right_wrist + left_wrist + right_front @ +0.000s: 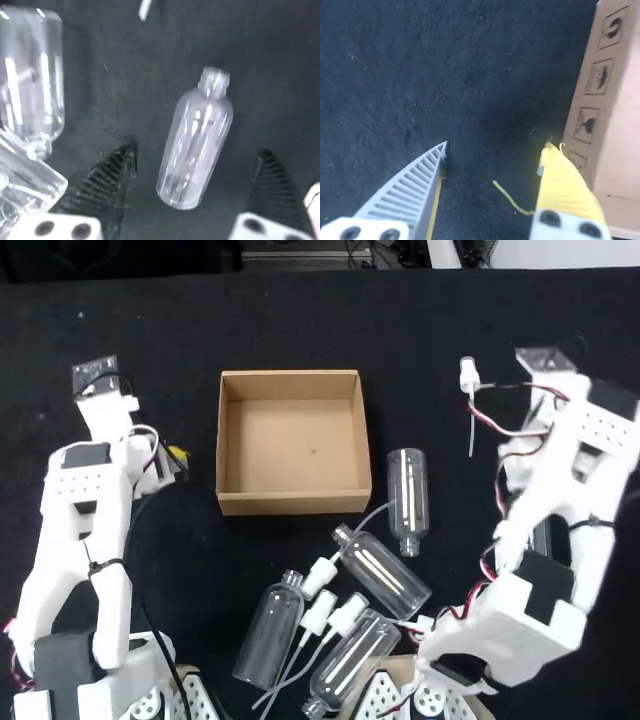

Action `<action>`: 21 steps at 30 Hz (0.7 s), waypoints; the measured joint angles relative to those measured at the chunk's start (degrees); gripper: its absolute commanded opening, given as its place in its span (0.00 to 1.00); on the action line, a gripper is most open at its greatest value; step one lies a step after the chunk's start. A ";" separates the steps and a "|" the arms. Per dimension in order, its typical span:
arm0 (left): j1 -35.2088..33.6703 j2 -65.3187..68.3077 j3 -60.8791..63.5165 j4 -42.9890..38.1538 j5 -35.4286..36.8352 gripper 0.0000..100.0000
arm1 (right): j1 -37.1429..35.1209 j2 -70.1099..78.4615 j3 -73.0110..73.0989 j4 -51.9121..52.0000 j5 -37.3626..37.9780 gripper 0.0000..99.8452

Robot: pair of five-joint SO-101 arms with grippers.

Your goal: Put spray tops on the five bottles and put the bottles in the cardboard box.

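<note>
Box: cardboard box (290,502) empty, centre of worktop (300,320), nothing packed yet.
Bottle: uncapped bottle (196,142) lying flat between right jaws, probably the next pick.
Right jaws: spread wide, touching nothing.
Left jaws: apart, empty, low over worktop beside box wall, seemingly parked clear.

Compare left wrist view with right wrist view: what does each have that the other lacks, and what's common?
Left wrist view: the cardboard box, its outer wall with printed symbols, beside the left gripper, one finger grey, one yellow; a loose yellow thread lies between them.
Right wrist view: an uncapped bottle lying between the black fingers of the right gripper, plus a second bottle and part of a third bottle nearby.
Both: the black cloth, and open fingers gripping nothing.
</note>
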 measured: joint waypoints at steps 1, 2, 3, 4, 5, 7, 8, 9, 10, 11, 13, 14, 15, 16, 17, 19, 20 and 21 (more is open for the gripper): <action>0.00 0.00 0.79 -0.79 0.00 0.27 | 0.70 0.00 1.32 -0.09 0.35 0.34; 0.00 0.00 1.41 -1.49 0.00 0.27 | 1.32 0.00 2.55 -0.18 0.97 0.34; 0.00 0.00 2.02 -2.29 0.00 0.27 | 1.67 0.00 4.04 -0.70 1.76 0.34; 0.00 0.00 2.46 -2.90 0.00 0.27 | 2.11 0.00 5.45 -1.41 2.55 0.34; 0.00 0.00 2.90 -3.43 0.00 0.27 | 2.64 0.00 7.12 -2.11 3.43 0.34; 0.00 0.00 3.08 -3.96 0.00 0.27 | 3.96 0.00 10.64 -3.60 5.36 0.34; 0.00 0.00 3.08 -4.13 0.00 0.27 | 4.57 0.00 12.13 -4.31 6.24 0.34; 0.00 0.00 3.08 -4.22 0.00 0.27 | 4.92 0.00 13.36 -5.27 7.03 0.34; 0.00 0.00 3.08 -4.22 0.00 0.27 | 5.19 0.00 14.68 -6.51 7.74 0.34; 0.00 0.00 3.08 -4.22 0.00 0.27 | 5.27 0.00 15.82 -7.38 8.44 0.34; 0.00 0.00 3.08 -4.22 0.00 0.27 | 5.36 0.00 18.02 -8.88 9.14 0.34; 0.00 0.00 3.08 -4.22 0.00 0.27 | 5.36 0.00 18.81 -10.55 9.32 0.34; 0.00 0.00 3.08 -4.22 0.00 0.27 | 5.36 0.00 19.43 -12.04 9.49 0.34; 0.00 0.00 3.08 -4.22 0.00 0.27 | 5.36 0.00 19.87 -13.71 9.67 0.34; 0.00 0.00 3.08 -4.22 0.00 0.27 | 5.36 0.00 20.04 -15.47 9.67 0.34; 0.00 0.00 3.08 -4.22 0.00 0.27 | 5.36 0.00 20.04 -18.46 9.67 0.34; 0.00 0.00 3.08 -4.22 0.00 0.27 | 5.36 0.00 20.04 -19.16 9.67 0.34; 0.00 0.00 3.08 -4.22 0.00 0.27 | 5.36 0.00 20.04 -19.52 9.67 0.34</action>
